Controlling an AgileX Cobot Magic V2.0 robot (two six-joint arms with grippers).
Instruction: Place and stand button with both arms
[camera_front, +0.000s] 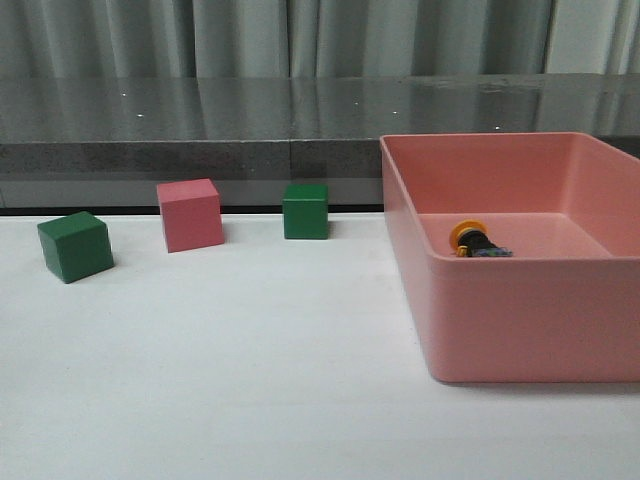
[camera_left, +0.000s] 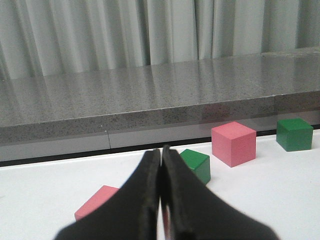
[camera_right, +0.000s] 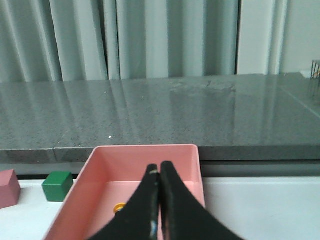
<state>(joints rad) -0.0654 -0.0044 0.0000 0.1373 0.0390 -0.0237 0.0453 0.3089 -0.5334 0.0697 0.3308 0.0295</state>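
The button (camera_front: 478, 242) lies on its side on the floor of the pink bin (camera_front: 520, 330), its yellow cap towards the left. In the right wrist view only its yellow cap (camera_right: 119, 207) shows, beside my fingers. My right gripper (camera_right: 159, 167) is shut and empty, above the bin's near side. My left gripper (camera_left: 161, 151) is shut and empty, held level well above the white table, back from the cubes. Neither gripper shows in the front view.
A green cube (camera_front: 75, 246), a pink cube (camera_front: 190, 214) and another green cube (camera_front: 305, 211) stand on the white table left of the bin. The left wrist view shows one more pink block (camera_left: 97, 201) beyond my fingers. A grey ledge (camera_front: 200, 130) runs behind.
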